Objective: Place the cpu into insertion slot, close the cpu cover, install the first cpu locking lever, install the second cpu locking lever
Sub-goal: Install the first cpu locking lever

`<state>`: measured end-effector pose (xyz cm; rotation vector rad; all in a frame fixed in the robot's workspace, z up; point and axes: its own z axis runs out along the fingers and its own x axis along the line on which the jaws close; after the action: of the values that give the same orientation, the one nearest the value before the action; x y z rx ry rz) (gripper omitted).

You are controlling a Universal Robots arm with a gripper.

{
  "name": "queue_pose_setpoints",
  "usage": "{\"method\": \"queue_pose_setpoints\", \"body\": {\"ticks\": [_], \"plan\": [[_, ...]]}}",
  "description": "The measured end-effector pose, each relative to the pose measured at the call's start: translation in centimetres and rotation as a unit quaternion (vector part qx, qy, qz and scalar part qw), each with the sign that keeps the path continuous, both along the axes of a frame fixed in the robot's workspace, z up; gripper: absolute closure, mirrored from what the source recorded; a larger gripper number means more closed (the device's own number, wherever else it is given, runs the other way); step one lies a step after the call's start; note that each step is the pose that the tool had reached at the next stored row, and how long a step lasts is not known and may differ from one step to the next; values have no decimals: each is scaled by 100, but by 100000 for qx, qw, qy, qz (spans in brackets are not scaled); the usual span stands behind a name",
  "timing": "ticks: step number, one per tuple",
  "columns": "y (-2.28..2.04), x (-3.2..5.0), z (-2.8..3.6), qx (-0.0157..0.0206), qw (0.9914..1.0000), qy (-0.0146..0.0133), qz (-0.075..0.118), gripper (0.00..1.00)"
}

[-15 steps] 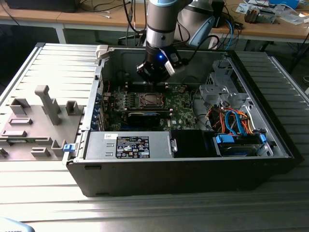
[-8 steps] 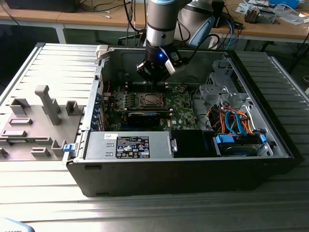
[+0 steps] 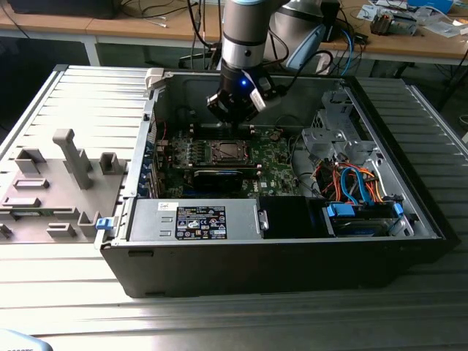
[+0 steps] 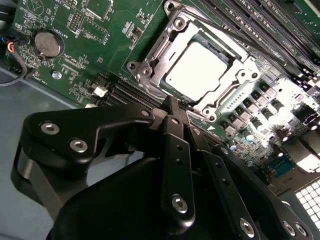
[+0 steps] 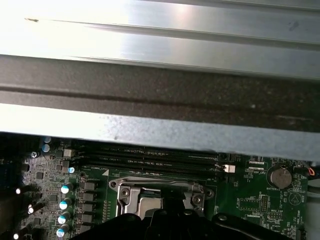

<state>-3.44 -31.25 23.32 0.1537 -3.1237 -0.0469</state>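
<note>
Narrowly closed, empty gripper (image 4: 172, 107) hovers beside insertion slot (image 4: 200, 65), whose cpu cover (image 4: 235, 57) frames seated cpu (image 4: 196, 71).

The arm (image 3: 245, 36) reaches straight down, its hand (image 4: 175, 107) pinched closed, fingertips together.

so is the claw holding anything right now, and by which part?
Nothing held. In the second wrist view the claw is shut with nothing between its tips, just off the edge of the cpu cover, which lies closed around the seated cpu.
</note>
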Motion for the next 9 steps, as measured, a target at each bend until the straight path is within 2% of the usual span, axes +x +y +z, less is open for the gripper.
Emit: {"method": "queue_pose_setpoints", "body": {"ticks": [9], "plan": [[0,0,45,-28,100000,-1,1,89]]}}
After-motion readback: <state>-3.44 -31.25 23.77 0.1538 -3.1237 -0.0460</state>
